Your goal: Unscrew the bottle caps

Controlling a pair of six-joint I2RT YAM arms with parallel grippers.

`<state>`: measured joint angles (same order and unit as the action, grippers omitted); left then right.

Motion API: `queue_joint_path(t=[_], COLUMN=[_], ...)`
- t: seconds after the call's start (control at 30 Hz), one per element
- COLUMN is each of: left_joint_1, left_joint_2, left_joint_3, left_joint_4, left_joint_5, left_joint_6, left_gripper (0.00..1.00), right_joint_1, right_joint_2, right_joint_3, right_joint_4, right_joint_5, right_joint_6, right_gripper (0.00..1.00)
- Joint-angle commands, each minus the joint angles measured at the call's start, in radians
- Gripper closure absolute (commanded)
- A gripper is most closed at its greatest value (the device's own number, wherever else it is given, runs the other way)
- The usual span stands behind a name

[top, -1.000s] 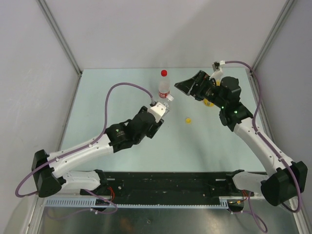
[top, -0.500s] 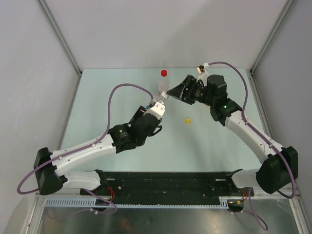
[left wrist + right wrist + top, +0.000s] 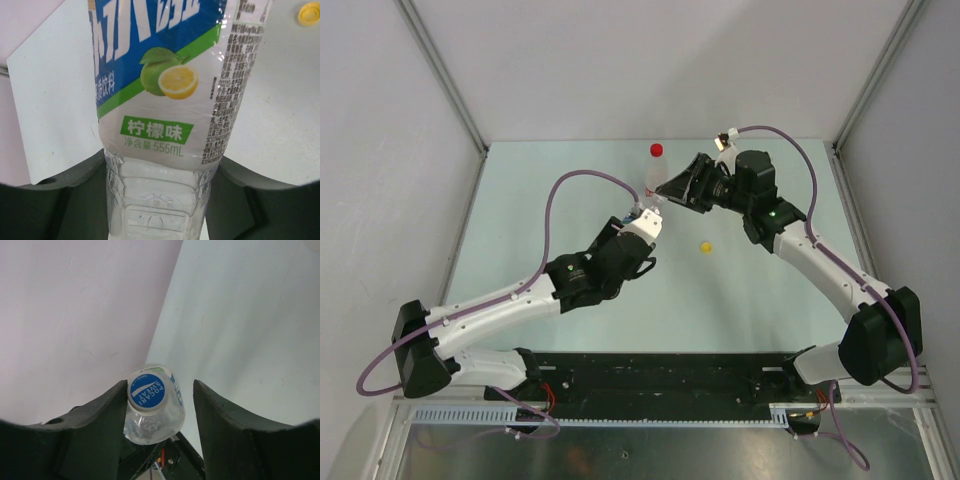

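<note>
My left gripper (image 3: 651, 212) (image 3: 161, 180) is shut on the lower body of a clear bottle (image 3: 165, 85) with a blue, white and green label, holding it tilted towards the right arm. Its cap (image 3: 146, 392), white-rimmed with a blue top, sits between the fingers of my right gripper (image 3: 666, 190) (image 3: 160, 387). The left finger (image 3: 107, 412) touches the cap; the right finger (image 3: 220, 415) stands apart from it, so the jaws are open. A red-capped bottle (image 3: 656, 160) stands just behind. A loose yellow cap (image 3: 705, 245) (image 3: 308, 14) lies on the table.
The pale green table (image 3: 540, 200) is walled by white panels at the back and sides. A purple cable loops over each arm. A black rail (image 3: 660, 375) runs along the near edge between the arm bases.
My right gripper has swung left onto the held bottle's cap and its jaws have narrowed. The left arm has shifted the bottle slightly.
</note>
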<state>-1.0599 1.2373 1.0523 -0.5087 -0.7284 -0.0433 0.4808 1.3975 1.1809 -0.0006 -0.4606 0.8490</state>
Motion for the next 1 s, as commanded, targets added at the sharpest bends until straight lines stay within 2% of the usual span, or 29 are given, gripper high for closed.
queue_joint_path(t=[0.0,0.13,0.2,0.33,0.37,0.73,0.97], left_joint_1=[-0.01,-0.011,-0.011,-0.012,-0.012,-0.01,0.019], left_joint_2=[0.006,0.018,0.021,0.021,0.021,0.011,-0.026], left_joint_3=[0.051,0.056,0.06,0.066,0.068,0.073,0.079], left_joint_4=[0.012,0.007,0.005,-0.001,-0.002,-0.002,0.012], left_joint_5=[-0.007,-0.008,-0.009,-0.017,-0.019,0.002,0.134], left_joint_6=[0.006,0.011,0.013,0.014,0.012,-0.015,-0.028], left_gripper=[0.71,0.71,0.71,0.71,0.71,0.73,0.77], right_joint_1=[0.006,0.006,0.006,0.006,0.006,0.009,0.012], right_joint_2=[0.012,0.016,0.015,0.016,0.015,-0.021,-0.063], right_joint_3=[0.056,0.058,0.059,0.059,0.06,0.059,0.059], right_joint_4=[0.058,0.072,0.076,0.087,0.089,0.101,0.116], right_joint_5=[-0.037,-0.051,-0.061,-0.084,-0.088,-0.132,-0.178], right_joint_6=[0.031,0.041,0.043,0.044,0.043,-0.044,-0.113], right_gripper=[0.45,0.55,0.66,0.94,0.97,1.0,1.0])
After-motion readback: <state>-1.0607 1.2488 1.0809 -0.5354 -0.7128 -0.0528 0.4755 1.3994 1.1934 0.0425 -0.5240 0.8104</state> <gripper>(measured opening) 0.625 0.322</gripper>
